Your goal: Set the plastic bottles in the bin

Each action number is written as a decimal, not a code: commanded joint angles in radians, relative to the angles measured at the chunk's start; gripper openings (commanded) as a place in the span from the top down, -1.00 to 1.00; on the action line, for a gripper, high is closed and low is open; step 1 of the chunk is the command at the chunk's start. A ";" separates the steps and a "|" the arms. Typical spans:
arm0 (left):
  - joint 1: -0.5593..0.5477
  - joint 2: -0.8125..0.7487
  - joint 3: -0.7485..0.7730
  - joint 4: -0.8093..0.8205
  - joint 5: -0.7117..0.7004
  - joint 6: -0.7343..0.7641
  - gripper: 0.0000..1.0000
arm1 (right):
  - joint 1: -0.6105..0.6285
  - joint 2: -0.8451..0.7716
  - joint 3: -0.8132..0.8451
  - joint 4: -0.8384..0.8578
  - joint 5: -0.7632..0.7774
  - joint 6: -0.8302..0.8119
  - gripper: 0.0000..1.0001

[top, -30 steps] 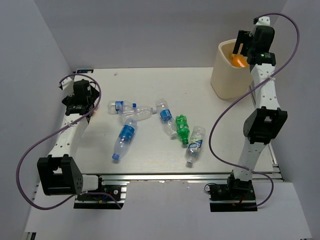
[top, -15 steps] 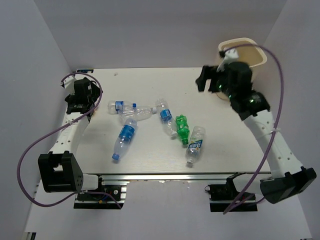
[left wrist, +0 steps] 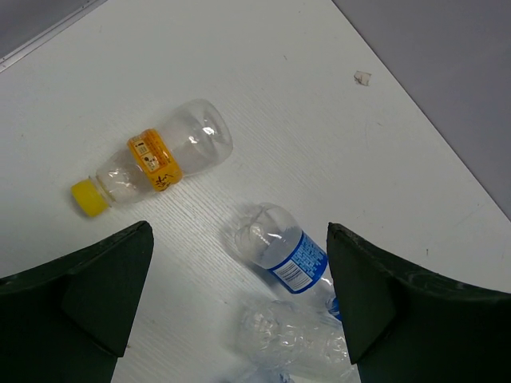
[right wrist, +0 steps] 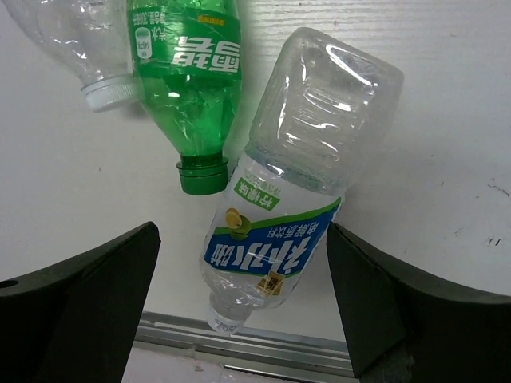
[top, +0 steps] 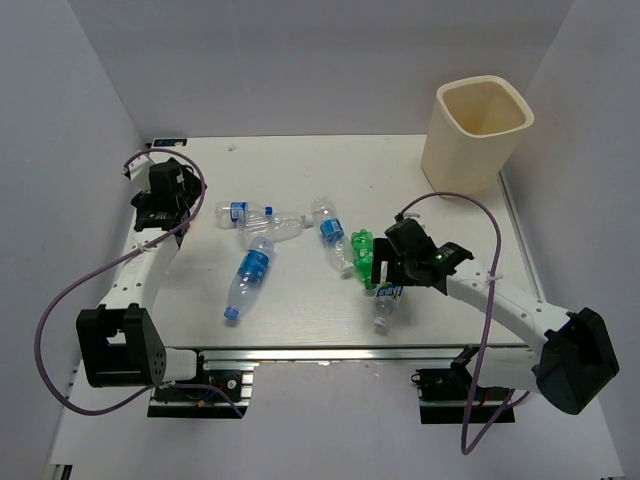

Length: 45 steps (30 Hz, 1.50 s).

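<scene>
So the right claw hangs wide open right above the clear bottle just right of the green one with nothing in it. In the wrist view its two fingers sit either side of the clear bottle with the green and blue label, which lies just beside the green bottle's neck, slightly nearer the robot. The bin stands upright well apart from the green bottle, far back and off to its right. Just left of the green bottle is a blue-labelled bottle, and three more bottles lie further left. The left claw is way off to the left of the green bottle, also wide open and empty, looking down at a yellow-capped bottle
</scene>
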 commanded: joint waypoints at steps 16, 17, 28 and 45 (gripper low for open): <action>0.000 0.011 0.011 -0.008 -0.017 0.019 -0.96 | 0.009 0.233 -0.001 0.078 0.307 0.218 -0.49; 0.000 0.013 0.013 -0.012 -0.017 0.019 -0.96 | 0.009 0.234 0.007 0.075 0.314 0.215 -0.29; 0.000 0.019 0.019 0.011 0.006 0.008 -0.96 | -0.057 0.118 0.327 0.217 0.475 -0.252 0.41; -0.092 0.007 -0.033 0.040 0.211 0.022 -0.96 | -0.565 0.711 1.345 0.433 0.335 -0.702 0.07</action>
